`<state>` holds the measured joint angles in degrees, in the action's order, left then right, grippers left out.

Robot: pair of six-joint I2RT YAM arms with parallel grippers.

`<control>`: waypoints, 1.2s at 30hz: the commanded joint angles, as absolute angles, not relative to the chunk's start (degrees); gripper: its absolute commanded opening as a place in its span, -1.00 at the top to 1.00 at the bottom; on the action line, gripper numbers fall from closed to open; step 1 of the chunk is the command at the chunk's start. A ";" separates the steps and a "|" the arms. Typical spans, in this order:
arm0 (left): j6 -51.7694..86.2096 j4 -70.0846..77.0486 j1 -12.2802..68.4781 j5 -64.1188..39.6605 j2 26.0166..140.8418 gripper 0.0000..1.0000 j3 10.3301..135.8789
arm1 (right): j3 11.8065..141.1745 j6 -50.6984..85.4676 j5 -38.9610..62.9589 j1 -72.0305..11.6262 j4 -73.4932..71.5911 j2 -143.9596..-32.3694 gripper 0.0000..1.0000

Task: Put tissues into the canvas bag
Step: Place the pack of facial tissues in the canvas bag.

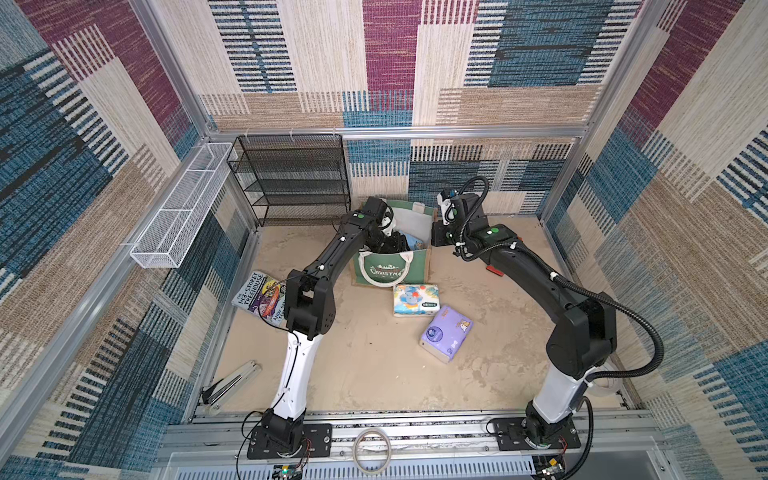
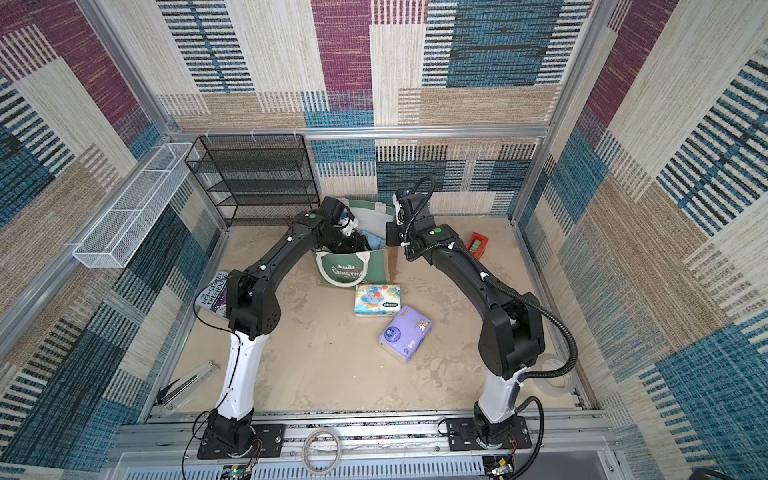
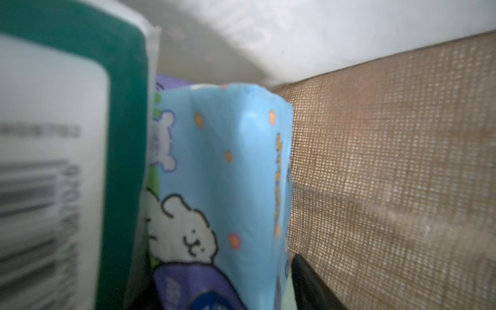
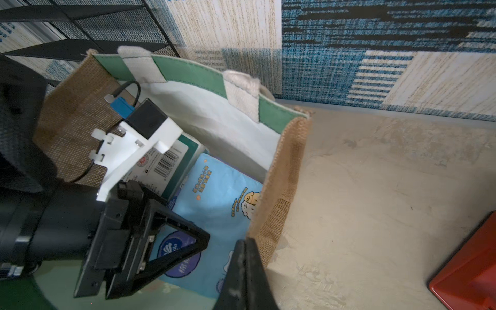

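Observation:
The canvas bag (image 1: 384, 272) stands upright at the back, green "Christmas" front towards me. My left gripper (image 4: 150, 257) reaches down inside it and is open. A light blue tissue pack (image 3: 228, 174) lies loose between its fingers, beside the jute wall. A green-and-white pack (image 4: 171, 161) stands next to it in the bag. My right gripper (image 4: 244, 257) is shut on the rim of the bag's right jute side (image 4: 281, 174). On the table in front of the bag lie a white elephant pack (image 1: 416, 299) and a lilac pack (image 1: 446, 338).
A purple Treehouse book (image 1: 259, 297) lies under my left arm. A red oblong object (image 2: 477, 245) sits behind my right arm. A black mesh shelf (image 1: 291, 178) stands at the back left, with a white wire basket (image 1: 178, 208) on the left wall. Tape rolls (image 1: 372, 451) lie at the front.

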<state>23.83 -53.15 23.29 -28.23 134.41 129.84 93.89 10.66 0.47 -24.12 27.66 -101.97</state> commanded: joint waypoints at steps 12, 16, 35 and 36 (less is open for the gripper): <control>24.30 -55.12 25.03 -26.21 130.50 -0.98 134.36 | 90.91 11.66 1.58 -23.16 24.37 -99.01 0.84; 24.30 -55.11 25.41 -24.07 128.31 -0.98 135.94 | 88.20 11.95 1.93 -22.38 23.30 -95.99 0.45; 22.45 -41.84 30.52 -11.69 110.67 -0.98 120.56 | 65.60 9.75 4.09 -17.51 13.16 -75.28 -0.99; 22.33 -40.44 30.85 -11.23 109.10 -0.98 118.38 | 63.49 9.75 4.23 -17.39 11.99 -73.68 -0.99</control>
<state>23.92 -45.95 30.30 -13.89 111.79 121.21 66.28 10.17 4.05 -17.58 17.34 -76.42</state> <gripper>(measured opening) 0.989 0.999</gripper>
